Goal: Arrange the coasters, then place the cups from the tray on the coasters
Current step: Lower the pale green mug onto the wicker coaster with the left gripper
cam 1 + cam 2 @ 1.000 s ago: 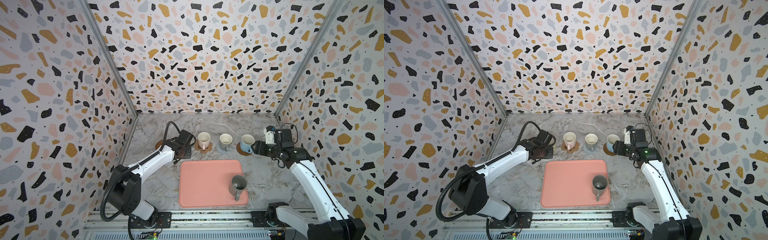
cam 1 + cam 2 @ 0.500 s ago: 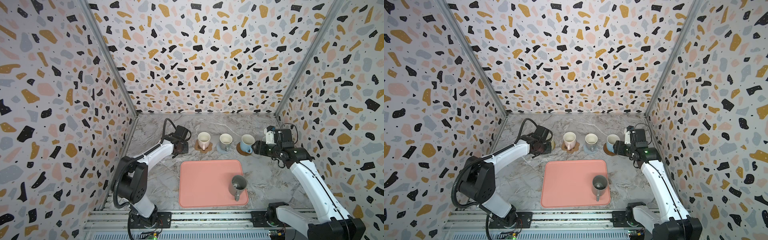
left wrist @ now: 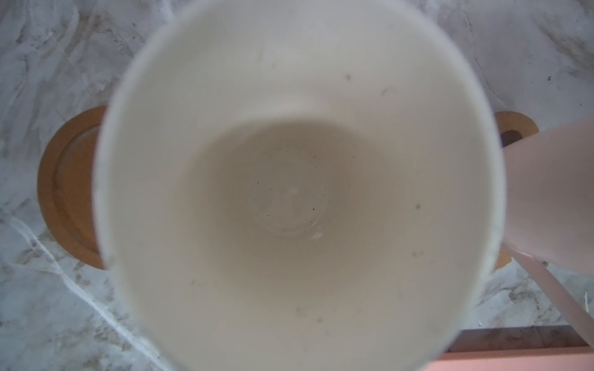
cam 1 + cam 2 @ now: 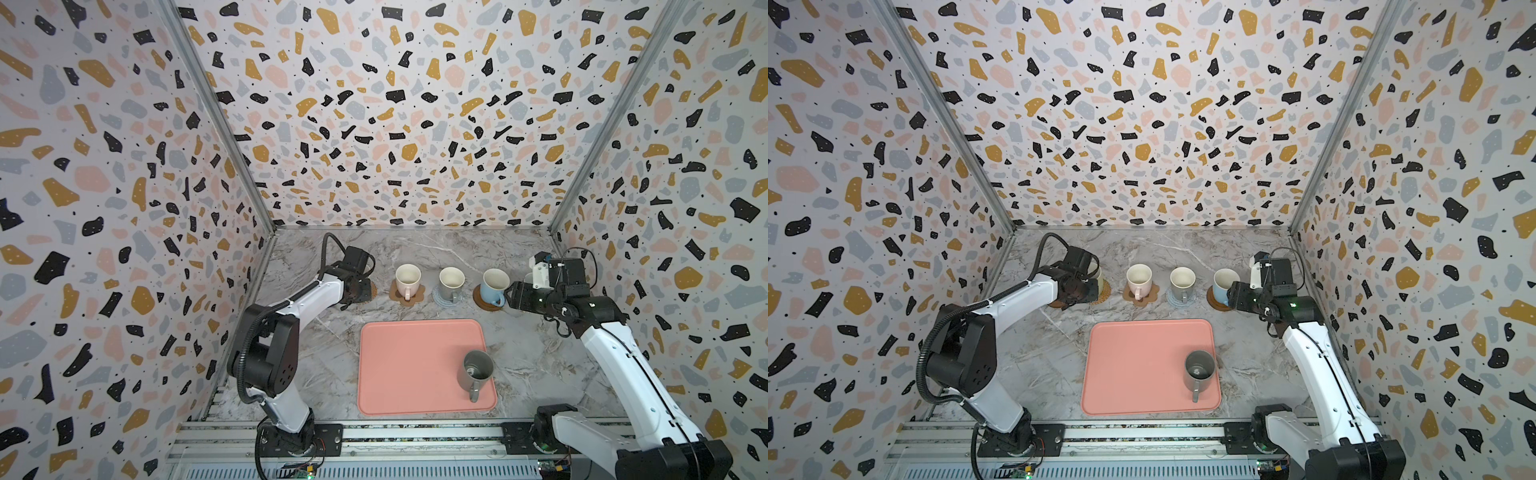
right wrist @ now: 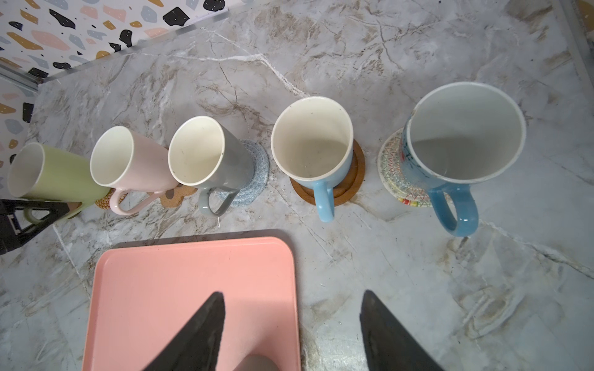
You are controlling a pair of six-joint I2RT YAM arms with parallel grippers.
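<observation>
1. Table [image 4: 528, 353]: marble print, grey-white with brown veins. It fills the whole cell floor.
2. Walls [image 4: 395, 124]: back plus both flanks, in a white terrazzo print with black, ochre, pink and grey chips. Metal strips run up both back corners.
3. Rail [image 4: 415, 434]: aluminium extrusion along the front edge, with both arm bases sitting on it.
4. Tray [image 4: 407, 365]: front centre of the table, lying flat. It holds only the dark mug [image 4: 476, 368], upright at the near-right corner, handle toward the rail.
5. Back row, left to right in both top views:
   - green mug [image 5: 58, 173]
   - pink mug [image 4: 407, 278] on paw coaster [image 4: 419, 291]
   - grey mug [image 4: 451, 282] on crochet coaster [image 4: 438, 297]
   - blue mug [image 4: 494, 284] on brown disc [image 4: 482, 301]
   - second blue mug [image 5: 463, 151] on woven coaster [image 5: 390, 167], mostly hidden behind the right arm from above
6. Left gripper [image 4: 359, 291]: clamped on the green mug's handle. The mug is upright at the rattan coaster [image 4: 1104, 291]; can't tell if it's seated or just above. The left wrist view is filled by the mug's cream inside, blurred.
7. Second brown disc [image 3: 64, 189]: uncovered, just beside the green mug on the side away from the pink mug.
8. Right gripper [image 5: 292, 293]: jaws spread with nothing between them. It is just beside the blue mug, over the table between the tray and the back row.
</observation>
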